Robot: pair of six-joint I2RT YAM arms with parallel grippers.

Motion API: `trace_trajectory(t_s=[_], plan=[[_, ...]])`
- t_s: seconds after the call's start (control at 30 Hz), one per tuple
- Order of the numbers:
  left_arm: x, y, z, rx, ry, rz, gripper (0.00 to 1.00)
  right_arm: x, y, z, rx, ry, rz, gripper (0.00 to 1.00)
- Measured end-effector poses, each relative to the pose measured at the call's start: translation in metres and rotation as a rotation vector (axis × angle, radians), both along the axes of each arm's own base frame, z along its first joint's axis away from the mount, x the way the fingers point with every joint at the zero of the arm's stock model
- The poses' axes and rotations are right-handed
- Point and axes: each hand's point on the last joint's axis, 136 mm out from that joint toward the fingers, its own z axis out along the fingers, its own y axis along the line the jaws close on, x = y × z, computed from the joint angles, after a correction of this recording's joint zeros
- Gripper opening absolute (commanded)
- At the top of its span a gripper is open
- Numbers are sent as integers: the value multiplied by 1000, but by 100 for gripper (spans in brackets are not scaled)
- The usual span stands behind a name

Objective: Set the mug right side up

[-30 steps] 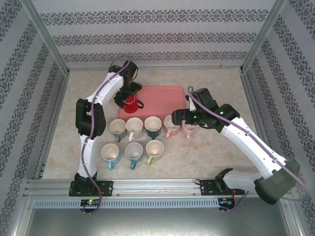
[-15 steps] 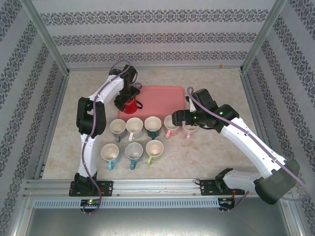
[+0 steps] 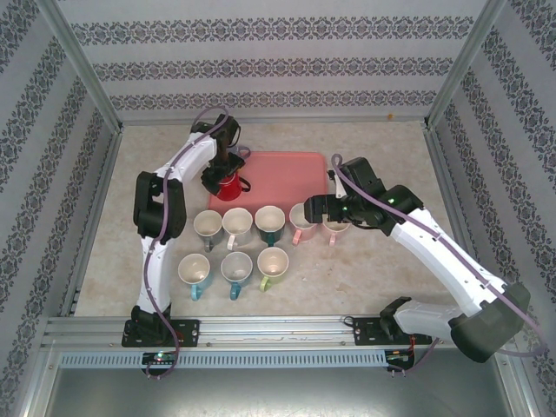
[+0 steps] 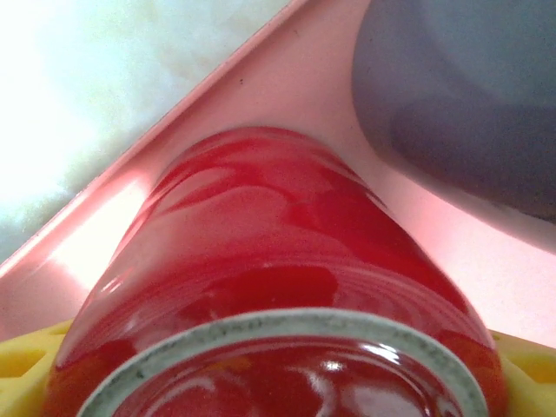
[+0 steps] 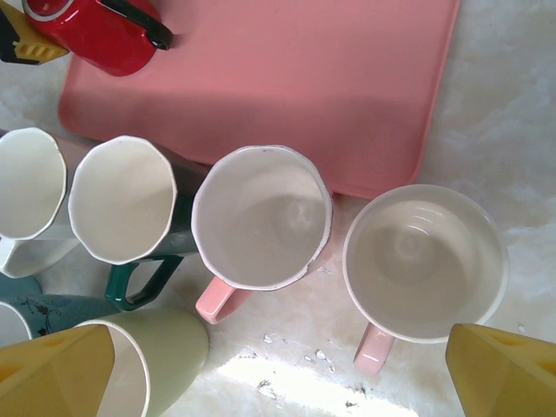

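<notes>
The red mug (image 3: 228,186) stands upside down on the left end of the pink tray (image 3: 291,174), its black handle (image 5: 143,23) pointing right. In the left wrist view its unglazed base ring faces the camera and the red mug (image 4: 261,261) spans the whole gap between my yellow fingertips (image 4: 26,360). My left gripper (image 4: 278,382) reaches down over it from behind, its jaws against both sides of the mug. My right gripper (image 3: 317,208) hovers open, nothing between its fingers, over two upright pink mugs (image 5: 261,217).
Several upright mugs stand in two rows in front of the tray: white, green (image 3: 268,224) and pink ones behind, blue-handled (image 3: 194,271) and pale green (image 3: 272,262) ones nearer. The metal frame and patterned walls enclose the table.
The left jaws have narrowed in on the red mug, which has stayed in place on the tray. The right arm has barely moved.
</notes>
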Motion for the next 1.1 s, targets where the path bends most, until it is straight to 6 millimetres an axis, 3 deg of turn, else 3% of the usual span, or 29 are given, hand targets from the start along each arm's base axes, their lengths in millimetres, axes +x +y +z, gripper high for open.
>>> trace_trajectory(t_s=[0.3,0.4,0.5,0.63,0.8,0.97,1.1], plan=[[-5,4,6,-18,-18,-6,60,-5,-3,11,21,-31,-2,98],[-8,5,22,-25,-51,-10,59,-8,-4,17,25,-39,0,98],[-7,4,60,-47,-140,-23,58,-7,-6,33,38,-74,-5,98],[-5,-1,130,-91,-344,-58,55,-9,-6,63,81,-150,-2,98],[-24,-14,213,-155,-646,-169,52,-13,-1,119,205,-268,4,98],[-55,-29,259,-247,-929,-316,53,-23,23,172,431,-298,80,95],[-65,-50,285,-352,-1114,-443,51,-28,53,202,644,-255,171,90]])
